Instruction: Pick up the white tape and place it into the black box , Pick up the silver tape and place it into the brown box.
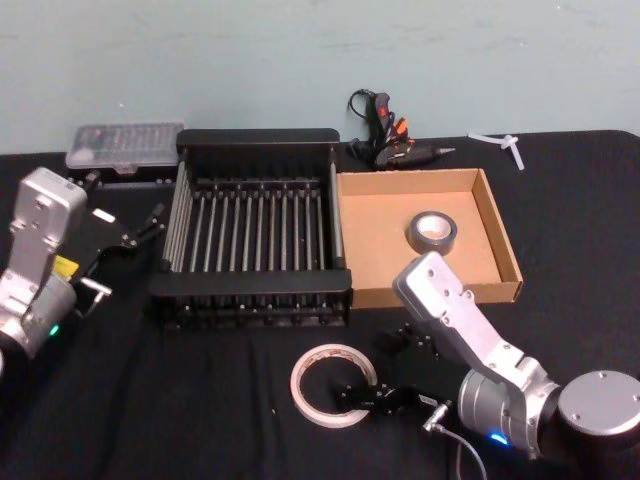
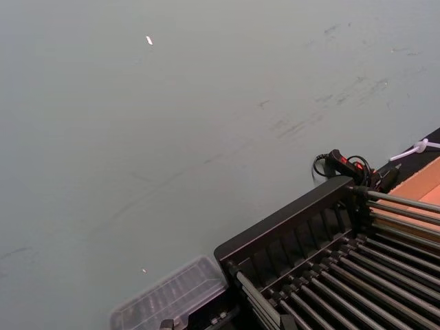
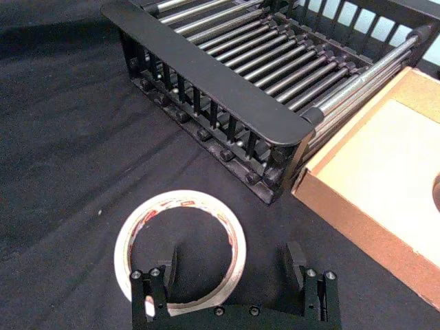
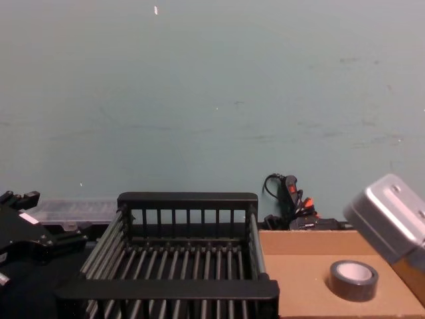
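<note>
The right gripper point(image 3: 235, 265) hangs low over the black tablecloth point(image 1: 180, 400) at the near edge of the table, its two fingers spread wide and holding nothing. In the right wrist view one finger point(image 3: 169, 265) sits inside the hole of the white tape point(image 3: 180, 244) and the other finger stands outside the ring, so the right-side band of the roll lies between them; whether either pad touches the tape cannot be told. The white tape point(image 1: 333, 384) lies flat on the cloth, at about 5 o'clock from the black box point(image 1: 252, 232) and well apart from it, with open cloth all round.

Farther back, the black box stands empty with its bar floor bare. Touching its right wall is the brown box point(image 1: 428, 235). The silver tape point(image 1: 432, 231) lies flat inside it, about in the middle. In the chest view the right arm's housing cuts off the brown box's right end.

The left gripper point(image 1: 140, 232) is at 9 o'clock from the black box, near its left wall; its fingers are dark against the dark cloth, and they are spread wide.

At the far edge, a clear plastic case point(image 1: 125, 146) sits at 11 o'clock from the black box and a black tool with a cord point(image 1: 385, 135) at 1 o'clock.
</note>
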